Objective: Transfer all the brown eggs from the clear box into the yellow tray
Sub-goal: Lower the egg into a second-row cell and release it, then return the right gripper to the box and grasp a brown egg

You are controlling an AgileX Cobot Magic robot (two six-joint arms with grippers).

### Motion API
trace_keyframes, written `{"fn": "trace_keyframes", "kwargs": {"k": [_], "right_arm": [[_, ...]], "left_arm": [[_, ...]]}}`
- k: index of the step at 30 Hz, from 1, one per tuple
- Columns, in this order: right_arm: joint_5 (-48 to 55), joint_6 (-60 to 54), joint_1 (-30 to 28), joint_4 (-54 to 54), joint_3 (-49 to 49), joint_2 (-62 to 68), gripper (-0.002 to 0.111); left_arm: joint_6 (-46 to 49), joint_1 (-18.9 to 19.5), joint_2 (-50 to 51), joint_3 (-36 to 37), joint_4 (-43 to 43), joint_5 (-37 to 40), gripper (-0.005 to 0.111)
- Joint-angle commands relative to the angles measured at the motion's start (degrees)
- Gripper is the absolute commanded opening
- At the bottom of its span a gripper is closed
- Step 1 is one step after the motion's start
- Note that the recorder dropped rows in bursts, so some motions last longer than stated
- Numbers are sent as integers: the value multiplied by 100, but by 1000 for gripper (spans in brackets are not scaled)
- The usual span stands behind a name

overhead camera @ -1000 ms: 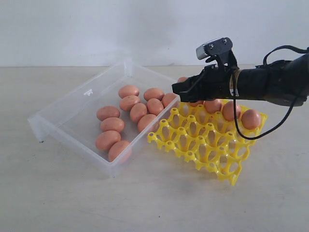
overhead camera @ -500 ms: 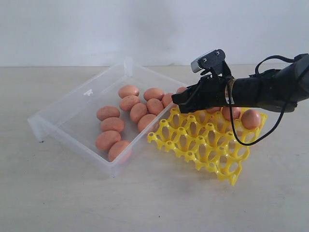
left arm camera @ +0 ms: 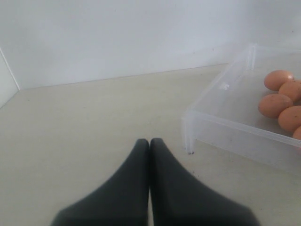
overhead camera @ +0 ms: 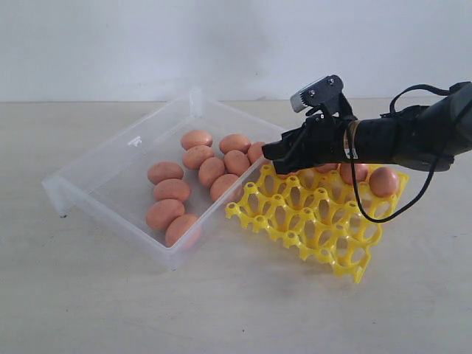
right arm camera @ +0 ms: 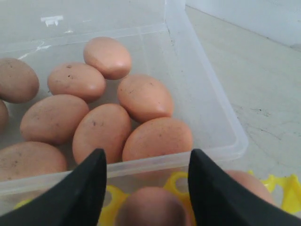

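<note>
Several brown eggs (overhead camera: 198,156) lie in the clear box (overhead camera: 110,173) on the left. Right of it, touching its wall, is the yellow tray (overhead camera: 317,221), with eggs (overhead camera: 383,181) in its back row. My right gripper (overhead camera: 271,151) hovers low over the tray's back left corner by the box. In the right wrist view its jaws (right arm camera: 146,153) stand open around one egg (right arm camera: 150,207) resting on a yellow cell, with slim gaps at each side. Box eggs (right arm camera: 157,139) lie just beyond the wall. My left gripper (left arm camera: 150,140) is shut and empty above the table near the box corner (left arm camera: 189,136).
The tray's front rows (overhead camera: 324,243) are open cells with raised pegs. The box's low clear wall (right arm camera: 155,162) stands between the gripper and the eggs inside. The beige table (overhead camera: 110,295) spreads in front, and a white wall (overhead camera: 147,44) runs behind.
My right gripper came down and a little left, from above the tray's back row to just over its back left corner, then held still. The jaws widened slightly. The left gripper's earlier state is not shown.
</note>
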Motion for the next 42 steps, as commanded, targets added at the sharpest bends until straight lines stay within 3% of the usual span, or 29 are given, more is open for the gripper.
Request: {"fn": "trace_keyframes", "kwargs": {"k": [1,22,26,29,32,36,37,42], "right_arm": [[-134,-64,2,-5,-27,-4,51],[-1210,495,2,-25,-27,-925,51],[-1210,1264,2,-187,-27,-1188,51],[-1316,2563,2,-768,-27,-1524,51],[-1558,3675,57,-1916,-27,-1876,42],[-1635,4836,411,-3776,-27,-2270,12],[-1765,5193,551,-3827,5,-2339,3],[-2200,5634,1325,-3827,46,-2414,0]], "left_arm": [[-52,-4,-10,18,-21,-43,-4],[-52,-4,-10,18,-21,-43,-4],[-52,-4,-10,18,-21,-43,-4],[-52,-4,-10,18,-21,-43,-4],[-52,-4,-10,18,-21,-43,-4],[-52,-4,-10,18,-21,-43,-4],[-52,-4,-10,18,-21,-43,-4],[-52,-4,-10,18,-21,-43,-4]]}}
